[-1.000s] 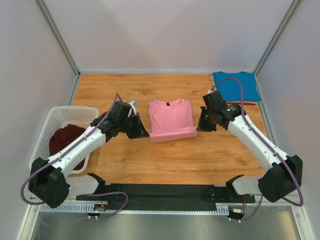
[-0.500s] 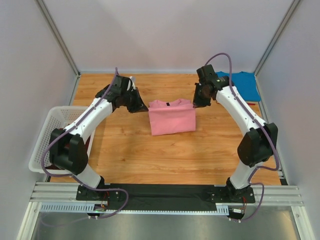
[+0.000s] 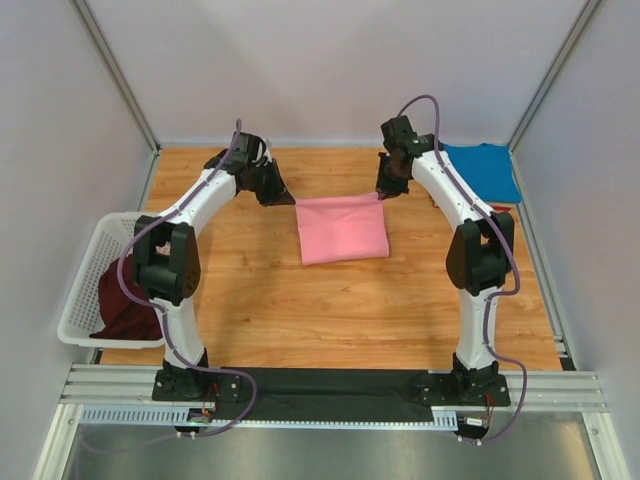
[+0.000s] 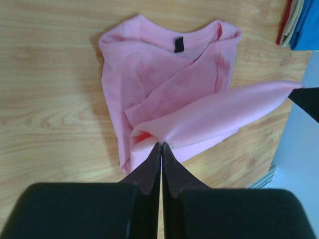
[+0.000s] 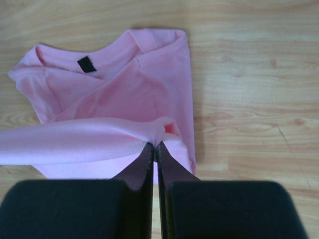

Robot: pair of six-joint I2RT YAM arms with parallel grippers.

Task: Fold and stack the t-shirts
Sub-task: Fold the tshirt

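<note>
The wooden table carries the pink shirt and a stack of folded shirts with the blue one on top, and the job looks about a third done. The two arms, left and right, reach toward 12 o'clock with the pink shirt between them. It lies just past the table's centre, its sleeves already turned in, making a narrow rectangle. The white basket sits at 8 o'clock with the maroon shirt bunched inside, not yet folded. The blue shirt lies flat at 1 o'clock. The right arm crosses its near edge, so I cannot tell how neatly it is folded. The left gripper has its jaws pressed together on one corner of the pink hem, and the right gripper pinches the other corner the same way. The hem hangs raised and stretched between them above the collar end. This looks like the bottom-to-top fold, with the hem not yet laid down. After that, the pink shirt must go onto a pile, and the maroon one needs the whole treatment. The small black neck label shows under the raised cloth. In the left wrist view, a red and pale strip at 1 o'clock is cut off by the frame, but it belongs to the folded shirts under the blue one.
</note>
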